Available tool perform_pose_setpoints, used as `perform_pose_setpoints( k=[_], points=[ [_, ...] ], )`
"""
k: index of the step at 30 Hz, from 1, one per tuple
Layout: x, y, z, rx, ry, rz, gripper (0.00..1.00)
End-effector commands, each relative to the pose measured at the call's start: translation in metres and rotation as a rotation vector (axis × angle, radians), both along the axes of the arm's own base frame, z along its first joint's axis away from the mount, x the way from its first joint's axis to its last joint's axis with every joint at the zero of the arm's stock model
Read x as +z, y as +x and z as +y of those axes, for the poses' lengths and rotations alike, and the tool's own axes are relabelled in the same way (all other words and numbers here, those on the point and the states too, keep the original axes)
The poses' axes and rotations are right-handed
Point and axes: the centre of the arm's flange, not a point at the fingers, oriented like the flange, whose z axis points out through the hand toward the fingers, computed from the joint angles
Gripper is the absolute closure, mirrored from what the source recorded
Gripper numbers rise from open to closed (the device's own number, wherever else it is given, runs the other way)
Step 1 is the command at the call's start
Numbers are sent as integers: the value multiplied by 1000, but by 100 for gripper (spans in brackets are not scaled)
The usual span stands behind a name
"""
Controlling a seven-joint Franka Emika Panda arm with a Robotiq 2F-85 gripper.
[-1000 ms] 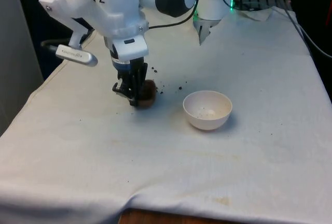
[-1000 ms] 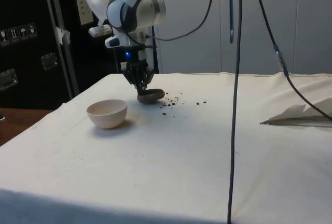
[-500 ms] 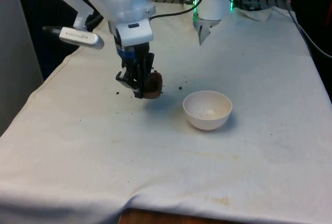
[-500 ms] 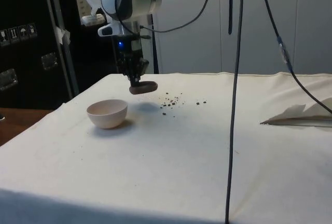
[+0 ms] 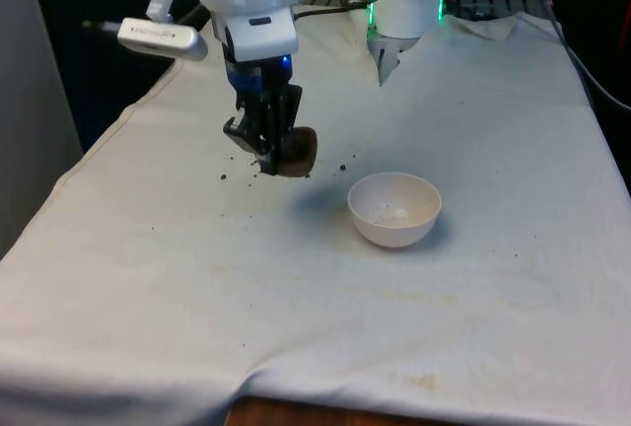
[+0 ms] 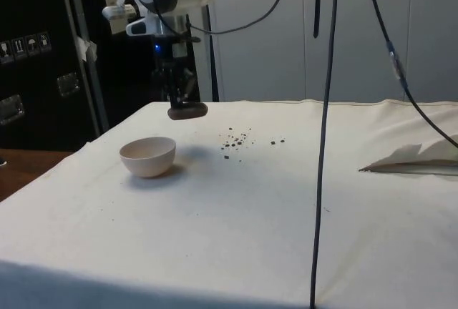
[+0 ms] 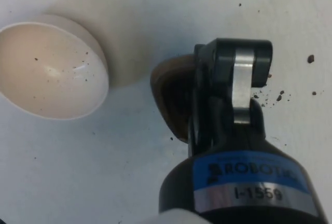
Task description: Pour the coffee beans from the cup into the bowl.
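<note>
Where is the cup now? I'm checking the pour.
The cup hangs in the gripper above the cloth, at the front view's left of the bowl.

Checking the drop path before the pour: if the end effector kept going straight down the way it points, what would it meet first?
Most likely the bare white cloth. The end effector, shut on the brown cup, hangs beside the bowl, not over it; scattered beans lie nearby. Depth is uncertain.

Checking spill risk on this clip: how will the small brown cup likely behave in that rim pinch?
The cup hangs by its rim from the gripper, so it is probably light. Beans already litter the cloth, so it likely spills easily. It looks rigid.
</note>
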Motion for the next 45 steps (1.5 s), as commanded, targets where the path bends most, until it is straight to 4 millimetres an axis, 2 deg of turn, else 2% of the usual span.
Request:
perform_pose_setpoints(
  k=[1, 28, 45],
  points=[
    [4, 0, 2, -8, -15, -9, 100],
    [24, 14, 25, -132, -17, -55, 100],
    [27, 18, 28, -226, -17, -76, 100]
  ],
)
